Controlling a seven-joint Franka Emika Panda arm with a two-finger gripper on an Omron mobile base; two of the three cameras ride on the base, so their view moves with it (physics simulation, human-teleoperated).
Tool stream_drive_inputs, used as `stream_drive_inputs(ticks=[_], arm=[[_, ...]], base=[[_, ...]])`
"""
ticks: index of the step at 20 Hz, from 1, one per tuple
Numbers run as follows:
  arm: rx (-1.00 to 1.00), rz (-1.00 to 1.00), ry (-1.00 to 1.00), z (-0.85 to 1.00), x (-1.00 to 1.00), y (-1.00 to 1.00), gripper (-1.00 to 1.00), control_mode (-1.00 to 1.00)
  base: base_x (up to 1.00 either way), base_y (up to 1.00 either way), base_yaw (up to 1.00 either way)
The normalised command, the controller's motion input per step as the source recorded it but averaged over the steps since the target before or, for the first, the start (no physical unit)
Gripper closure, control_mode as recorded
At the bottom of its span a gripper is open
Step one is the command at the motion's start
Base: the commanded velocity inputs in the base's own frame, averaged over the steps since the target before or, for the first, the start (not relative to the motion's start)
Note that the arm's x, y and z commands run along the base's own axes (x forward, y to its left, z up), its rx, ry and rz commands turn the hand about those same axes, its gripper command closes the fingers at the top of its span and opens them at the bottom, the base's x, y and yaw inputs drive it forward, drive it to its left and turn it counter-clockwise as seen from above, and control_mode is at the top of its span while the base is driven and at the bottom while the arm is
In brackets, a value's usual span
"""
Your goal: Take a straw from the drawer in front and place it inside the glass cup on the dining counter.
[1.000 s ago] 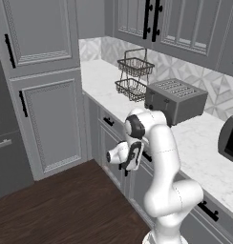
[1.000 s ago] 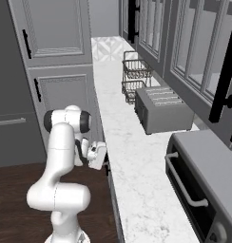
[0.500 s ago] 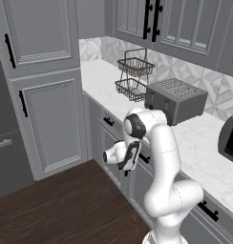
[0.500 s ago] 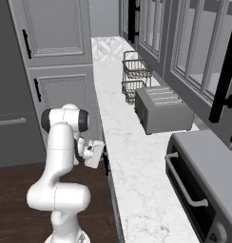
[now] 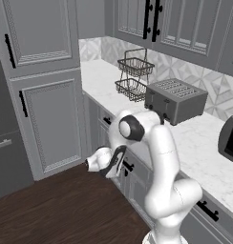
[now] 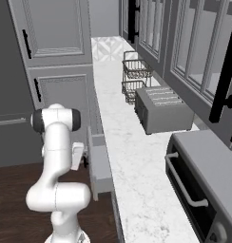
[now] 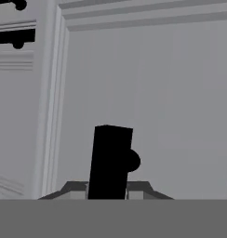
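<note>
Drawer (image 6: 101,167) standing part-way out from the grey cabinet run below the marble worktop (image 6: 121,138), just beside the arm's wrist. Showing its framed front panel close up in the hand view, with the black bar handle (image 7: 110,160) rising between the two finger tips. Gripper (image 7: 108,190) pinching that handle, jaws pressed against its sides as far as the hand view lets one tell. Sitting low in the left base view, gripper (image 5: 120,163) tucked against the cabinet front, well below the toaster (image 5: 175,100) and the wire baskets (image 5: 135,76).

Judging the step in hand as opening the drawer, the first of the task. Straw presumably lying inside the drawer box; interior too foreshortened to tell.

Next move calling for a straight pull away from the cabinet face until the box is well exposed, then releasing the handle, lifting the hand above the opening and looking down for the thin pale stick before any grasp.
</note>
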Motion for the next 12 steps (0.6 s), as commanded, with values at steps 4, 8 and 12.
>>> stream_drive_inputs(ticks=[4,8,12], arm=[[0.00,0.03,0.00,0.00,-0.36,1.00,1.00,-1.00],[0.00,0.03,0.00,0.00,-0.32,1.00,1.00,-1.00],[0.00,0.03,0.02,0.00,-0.27,1.00,1.00,-1.00]], base=[[0.00,0.00,0.00],[0.00,0.00,0.00],[0.00,0.00,0.00]])
